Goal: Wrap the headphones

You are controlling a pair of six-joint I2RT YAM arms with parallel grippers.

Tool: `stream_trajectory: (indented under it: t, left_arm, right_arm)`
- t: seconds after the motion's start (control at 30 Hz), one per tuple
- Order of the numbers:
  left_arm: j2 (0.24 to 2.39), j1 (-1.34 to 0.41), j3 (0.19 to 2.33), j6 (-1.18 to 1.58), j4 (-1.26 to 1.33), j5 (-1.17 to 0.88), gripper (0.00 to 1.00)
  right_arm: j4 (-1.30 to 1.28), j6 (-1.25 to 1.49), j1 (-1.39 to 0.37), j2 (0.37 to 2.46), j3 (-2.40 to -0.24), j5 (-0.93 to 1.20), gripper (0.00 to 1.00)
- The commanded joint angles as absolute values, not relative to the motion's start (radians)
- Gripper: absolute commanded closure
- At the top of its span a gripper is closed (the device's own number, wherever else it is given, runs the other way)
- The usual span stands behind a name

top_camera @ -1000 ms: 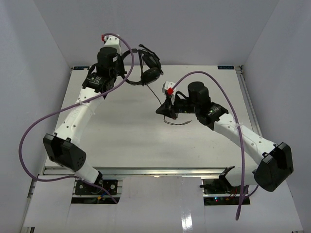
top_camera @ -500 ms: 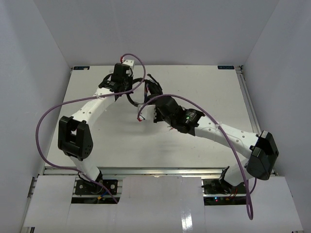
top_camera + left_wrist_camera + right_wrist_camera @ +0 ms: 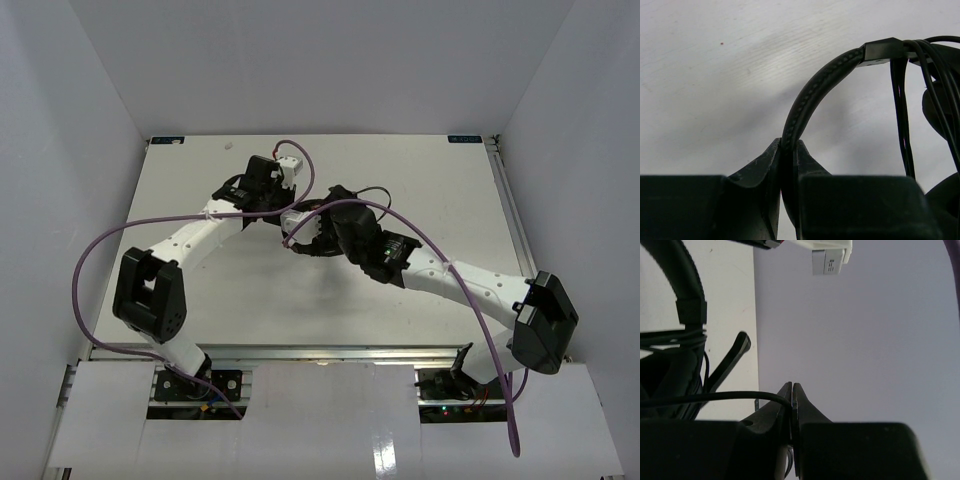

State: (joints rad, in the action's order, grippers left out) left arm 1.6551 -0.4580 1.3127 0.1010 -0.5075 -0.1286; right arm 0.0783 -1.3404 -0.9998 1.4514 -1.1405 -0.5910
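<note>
Two holds: left fingers (image 3: 760,172) on headphones' (image 3: 879,51) headband (image 3: 815,90) (right fingers (image 3: 771,412): cable (image 3: 715,397))

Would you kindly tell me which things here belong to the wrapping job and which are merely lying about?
Part of the job:
- headphones, headband clamped in the left gripper
- their thin black cable, pinched in the right gripper

Just there:
- purple robot cables
- table
</note>
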Motion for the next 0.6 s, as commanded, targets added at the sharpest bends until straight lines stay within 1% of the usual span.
stream_trajectory:
  t: [0.0,0.23,0.4,0.47,0.57]
  left_arm:
    - [1.520,-0.477,1.283,0.090,-0.496,-0.281,1.00]
    - [1.469,-0.499,1.268,0.048,-0.525,-0.333,1.00]
    - [1.457,-0.506,1.249,0.038,-0.523,-0.355,1.00]
    - [1.457,-0.506,1.241,0.037,-0.522,-0.351,1.00]
    - [1.465,-0.506,1.237,0.040,-0.525,-0.353,1.00]
  right_arm:
    - [0.267,-1.413,-0.980,1.406,-1.123,-0.521,0.92]
    - [0.271,-1.493,-0.951,1.423,-1.105,-0.446,0.92]
    - [0.155,-1.453,-0.927,1.431,-1.148,-0.378,0.91]
    - [0.124,-1.440,-0.922,1.430,-1.159,-0.359,0.88]
    - [0.070,-1.415,-0.917,1.423,-1.167,-0.340,0.78]
